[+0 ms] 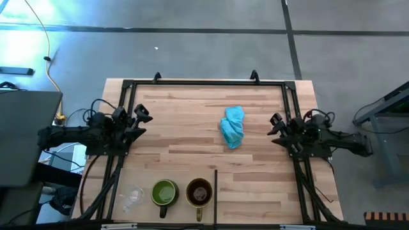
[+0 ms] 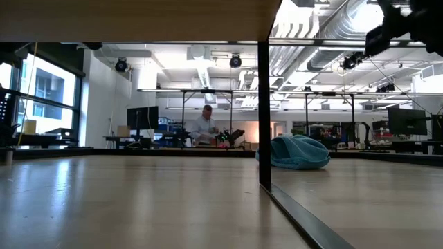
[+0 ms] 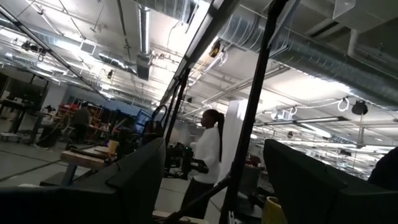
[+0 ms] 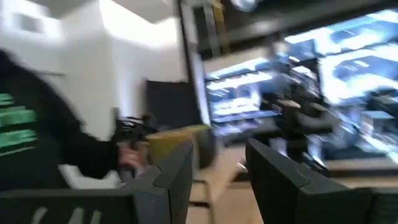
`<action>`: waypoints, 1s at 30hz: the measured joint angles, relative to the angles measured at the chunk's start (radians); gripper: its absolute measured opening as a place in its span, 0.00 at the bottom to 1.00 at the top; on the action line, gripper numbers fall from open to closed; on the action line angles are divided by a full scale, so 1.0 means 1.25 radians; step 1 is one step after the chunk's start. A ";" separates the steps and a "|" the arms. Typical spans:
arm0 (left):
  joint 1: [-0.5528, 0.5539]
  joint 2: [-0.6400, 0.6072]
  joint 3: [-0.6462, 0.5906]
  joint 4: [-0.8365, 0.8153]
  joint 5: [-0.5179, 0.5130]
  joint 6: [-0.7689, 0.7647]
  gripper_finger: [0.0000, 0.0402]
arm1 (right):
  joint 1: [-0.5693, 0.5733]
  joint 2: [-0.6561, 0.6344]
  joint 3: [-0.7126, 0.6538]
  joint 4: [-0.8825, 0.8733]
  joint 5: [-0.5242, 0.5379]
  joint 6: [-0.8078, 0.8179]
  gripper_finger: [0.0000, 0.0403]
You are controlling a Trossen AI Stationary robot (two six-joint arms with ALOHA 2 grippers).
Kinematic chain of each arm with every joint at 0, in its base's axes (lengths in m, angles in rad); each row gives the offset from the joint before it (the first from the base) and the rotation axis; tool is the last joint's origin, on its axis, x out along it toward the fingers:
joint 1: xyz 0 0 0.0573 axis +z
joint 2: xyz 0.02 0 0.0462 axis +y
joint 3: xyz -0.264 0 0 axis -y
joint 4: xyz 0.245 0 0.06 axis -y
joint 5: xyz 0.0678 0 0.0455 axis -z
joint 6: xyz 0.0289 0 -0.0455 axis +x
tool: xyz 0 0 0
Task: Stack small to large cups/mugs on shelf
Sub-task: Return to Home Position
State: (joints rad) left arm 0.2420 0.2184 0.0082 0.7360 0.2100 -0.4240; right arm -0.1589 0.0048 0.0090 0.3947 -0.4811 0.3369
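At the shelf's six o'clock edge, clear cup, green mug and brown mug stand in a size-ordered row, so placing looks done, while left pincer at nine and right pincer at three gape empty, seemingly near parked.

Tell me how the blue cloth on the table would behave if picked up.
The blue cloth lies crumpled in soft folds, so it would likely hang floppy. It looks light; a push would probably bunch it rather than roll it.
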 joint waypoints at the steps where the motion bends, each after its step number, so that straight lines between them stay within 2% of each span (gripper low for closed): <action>1: 0.000 0.000 0.000 -0.004 0.000 0.000 0.65 | 0.000 0.000 0.000 -0.021 0.027 -0.004 0.35; 4: 0.000 0.000 0.000 -0.029 -0.006 -0.006 0.65 | 0.000 0.000 0.000 -0.078 0.111 -0.010 0.35; 6: 0.000 0.002 0.000 -0.029 -0.007 -0.022 0.65 | 0.002 0.001 0.000 -0.076 0.138 -0.010 0.35; 10: 0.000 0.005 0.000 -0.022 0.009 -0.043 0.65 | 0.022 0.000 0.000 -0.007 0.134 -0.028 0.35; 13: -0.010 0.005 0.001 -0.021 0.010 -0.044 0.65 | 0.050 0.000 0.000 -0.011 0.133 -0.030 0.35; 20: -0.096 0.008 0.001 -0.031 -0.040 0.006 0.65 | 0.117 0.000 0.000 -0.028 0.155 -0.051 0.35; 24: -0.117 0.008 0.001 -0.048 -0.111 0.052 0.65 | 0.108 0.000 -0.001 -0.077 0.176 -0.057 0.35; 30: -0.115 0.008 0.001 -0.067 -0.123 0.063 0.65 | 0.085 0.000 -0.001 -0.149 0.185 -0.041 0.35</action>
State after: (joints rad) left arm 0.0978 0.2283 0.0093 0.6521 0.0561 -0.3452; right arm -0.0527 0.0048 0.0082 0.2086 -0.2502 0.2854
